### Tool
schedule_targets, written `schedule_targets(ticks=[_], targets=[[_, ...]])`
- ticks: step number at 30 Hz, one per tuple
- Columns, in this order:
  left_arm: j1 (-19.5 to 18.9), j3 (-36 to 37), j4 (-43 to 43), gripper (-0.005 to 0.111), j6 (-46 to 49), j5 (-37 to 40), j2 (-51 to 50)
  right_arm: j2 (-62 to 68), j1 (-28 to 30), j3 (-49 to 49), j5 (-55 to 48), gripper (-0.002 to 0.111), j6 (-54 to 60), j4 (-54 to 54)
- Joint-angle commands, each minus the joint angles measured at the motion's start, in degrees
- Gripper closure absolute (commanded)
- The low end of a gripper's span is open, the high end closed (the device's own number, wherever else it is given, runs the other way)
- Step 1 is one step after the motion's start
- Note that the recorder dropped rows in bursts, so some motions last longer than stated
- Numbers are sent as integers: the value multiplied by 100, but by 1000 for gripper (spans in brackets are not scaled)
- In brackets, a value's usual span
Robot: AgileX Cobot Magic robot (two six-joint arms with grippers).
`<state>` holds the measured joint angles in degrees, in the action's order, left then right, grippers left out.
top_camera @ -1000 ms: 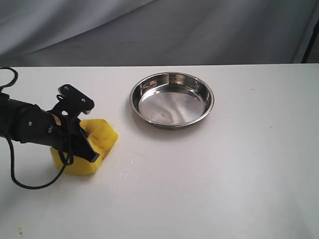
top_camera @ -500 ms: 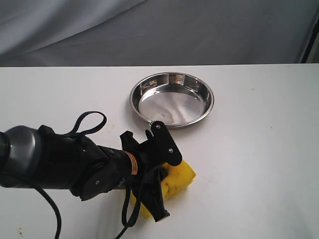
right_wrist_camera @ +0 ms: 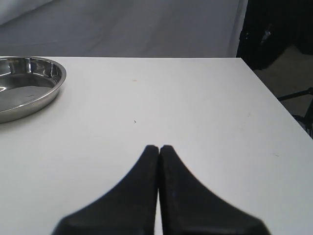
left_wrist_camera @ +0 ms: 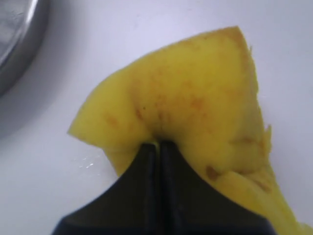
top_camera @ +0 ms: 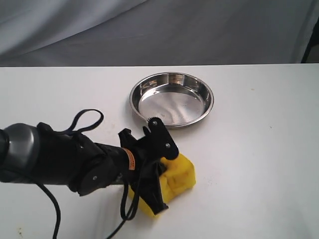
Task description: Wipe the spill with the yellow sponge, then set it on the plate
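Across the lower three quarters of the exterior frame: white worktop (top_camera: 259,164), flat, with a few faint specks. Above it, filling the top strip: grey cloth backdrop (top_camera: 199,30), creased.

Lower left of frame: left arm (top_camera: 55,162), black with a grey cylindrical section at the far left edge, reaching in toward the centre. A black cable (top_camera: 87,119) loops above it, and another strand hangs down toward the bottom edge.

Upper centre: plate (top_camera: 133,99), round, shiny steel, raised rim, nothing in it. It sits flat on the worktop.

Lower centre, just below the plate and apart from it: sponge (top_camera: 180,175), bright yellow, thick, held tilted at the arm's end. Cannot tell whether its underside touches the worktop.

Left claw (left_wrist_camera: 159,146): jaws pressed together, clamped on an edge of the sponge; the foam bunches and folds around the tips. In the left wrist view the sponge shows brown-orange stains (left_wrist_camera: 195,103) across its face and a ragged edge. The plate's rim is in that view too, close to the sponge.

Right claw (right_wrist_camera: 159,148): jaws together, nothing between them, over bare worktop, off to one side of the plate. It does not show in the exterior view.

Smallest item: a few tiny glistening droplets (left_wrist_camera: 87,162) on the worktop, just beside the sponge's edge.
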<state>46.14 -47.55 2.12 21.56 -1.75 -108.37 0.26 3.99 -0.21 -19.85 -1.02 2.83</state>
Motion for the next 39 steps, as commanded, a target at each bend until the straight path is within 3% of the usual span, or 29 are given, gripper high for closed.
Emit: schedule_targets(ticks=[1,7,13,20,24,39], targets=[[-773,56,-114,107,9,294,-121,-26,-4,21,24,108,64,-25],[-1516,56,-846,107,9,175,-125,-26,-4,21,24,108,51,-25],[-1969,-9,-1030,107,9,-636,-553,-26,-4,21,24,108,51,-25],[-2425,-1054,-1041,107,9,72,-1437,-26,-4,21,24,108,66,-25],[-2618,-1503,-1041,107,9,70,-1648,-26,-4,21,24,108,66,-25],[-3587,-1789,-1041,107,-5,434,-1688,-26,-4,21,24,108,53,-25]])
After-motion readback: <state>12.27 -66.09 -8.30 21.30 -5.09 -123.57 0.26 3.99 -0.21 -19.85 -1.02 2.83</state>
